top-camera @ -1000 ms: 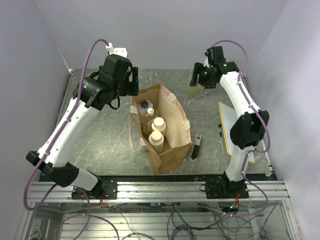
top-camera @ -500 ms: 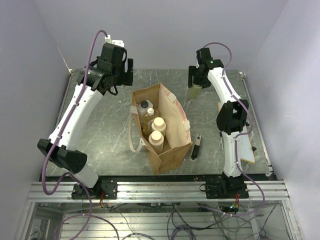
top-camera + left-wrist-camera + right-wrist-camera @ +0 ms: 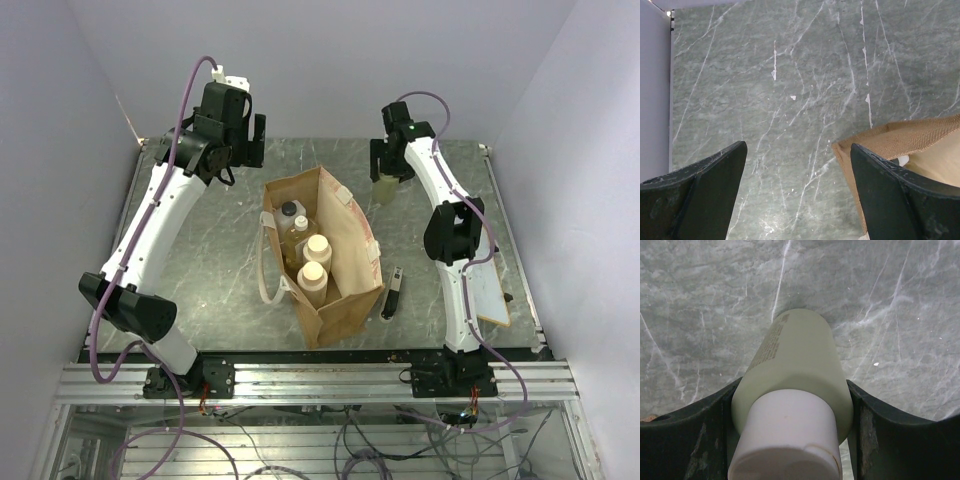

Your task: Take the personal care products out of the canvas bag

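The tan canvas bag (image 3: pixel 335 262) stands open mid-table with cream handles. Inside it are two cream bottles with tan caps (image 3: pixel 315 262), a translucent bottle with a black cap (image 3: pixel 289 211) and a small white-capped bottle (image 3: pixel 301 223). My right gripper (image 3: pixel 388 172) is shut on a pale cream bottle with a white cap (image 3: pixel 795 390), held upright over the marble behind and to the right of the bag. My left gripper (image 3: pixel 238 150) is open and empty above the table behind the bag's left corner; the bag's rim (image 3: pixel 900 145) shows by its right finger (image 3: pixel 900 195).
A black pen-like marker (image 3: pixel 392 292) lies right of the bag. A white wood-framed board (image 3: pixel 480 275) lies at the right edge. Walls close in the back and sides of the green marble table (image 3: pixel 200 250).
My right gripper has carried the cream bottle leftward, toward the bag side. My left arm dipped slightly and stretched toward the back left, then stayed nearly still.
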Robot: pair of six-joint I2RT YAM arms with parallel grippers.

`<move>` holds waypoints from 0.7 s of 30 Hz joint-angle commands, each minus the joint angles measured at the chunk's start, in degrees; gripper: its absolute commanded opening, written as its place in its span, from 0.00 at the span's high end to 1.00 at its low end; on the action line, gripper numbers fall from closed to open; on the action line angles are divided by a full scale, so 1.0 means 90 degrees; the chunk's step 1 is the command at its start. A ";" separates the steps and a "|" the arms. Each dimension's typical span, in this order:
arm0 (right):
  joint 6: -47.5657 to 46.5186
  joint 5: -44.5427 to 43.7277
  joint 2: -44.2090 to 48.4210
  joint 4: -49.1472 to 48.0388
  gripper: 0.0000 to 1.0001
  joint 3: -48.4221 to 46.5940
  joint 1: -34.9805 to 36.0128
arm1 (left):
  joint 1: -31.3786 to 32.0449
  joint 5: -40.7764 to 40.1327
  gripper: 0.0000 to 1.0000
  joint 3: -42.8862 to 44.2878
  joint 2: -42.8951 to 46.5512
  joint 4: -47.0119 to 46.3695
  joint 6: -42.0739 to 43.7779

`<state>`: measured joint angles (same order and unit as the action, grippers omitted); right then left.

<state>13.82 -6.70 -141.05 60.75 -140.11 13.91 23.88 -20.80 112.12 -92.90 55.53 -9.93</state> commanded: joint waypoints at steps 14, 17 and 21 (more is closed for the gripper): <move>-0.0061 0.0065 0.0059 -0.0486 0.27 -0.0374 0.0022 | -0.0046 0.0334 0.05 0.0466 0.0123 0.0191 -0.0339; -0.0102 0.0018 0.0155 -0.0445 0.13 -0.0409 0.0023 | -0.0046 0.0555 0.05 0.0250 0.0317 0.0129 -0.0444; -0.0084 -0.0015 0.0489 -0.0526 0.04 -0.0047 0.0017 | -0.0046 0.0734 0.05 0.0155 0.0459 0.0244 -0.0547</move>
<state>13.13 -6.24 -141.10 58.04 -141.47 14.04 23.83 -17.52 113.80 -91.33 56.60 -13.08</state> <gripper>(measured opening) 0.936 0.953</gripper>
